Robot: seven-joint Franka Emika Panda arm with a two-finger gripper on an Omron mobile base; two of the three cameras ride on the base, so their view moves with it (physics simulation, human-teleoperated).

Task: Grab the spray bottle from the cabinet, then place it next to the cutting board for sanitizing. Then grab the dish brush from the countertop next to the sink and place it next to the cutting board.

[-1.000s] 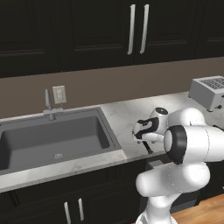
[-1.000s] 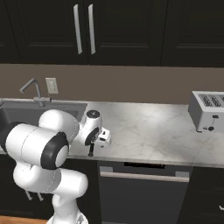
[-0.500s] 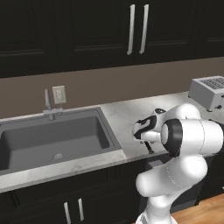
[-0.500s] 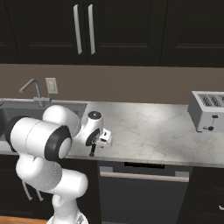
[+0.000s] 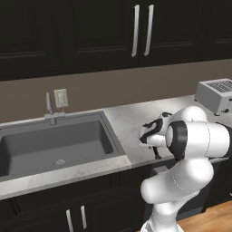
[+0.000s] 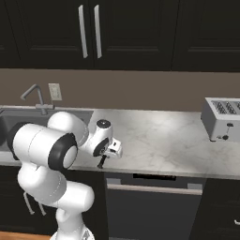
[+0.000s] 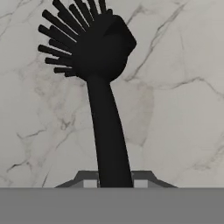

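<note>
Hand view: gripper (image 7: 114, 183) clenched on dish brush (image 7: 103, 83) handle, over the countertop (image 7: 183, 87).
Bristled head points toward 12 o'clock; sink (image 5: 54, 145) lies at the arm's 9 o'clock in left base view.

A table (image 6: 164, 140) runs along the wall, with closed upper cabinets (image 5: 90, 36) above it. The sink (image 5: 50, 145) is set into the table's left part, its faucet (image 5: 49, 108) at the back rim and a wall outlet (image 5: 60, 97) just behind. A toaster (image 6: 222, 119) stands at the far right. Between them, near the front edge, the pincer (image 6: 101, 164) holds a dish brush (image 7: 98, 65) above the table.
</note>
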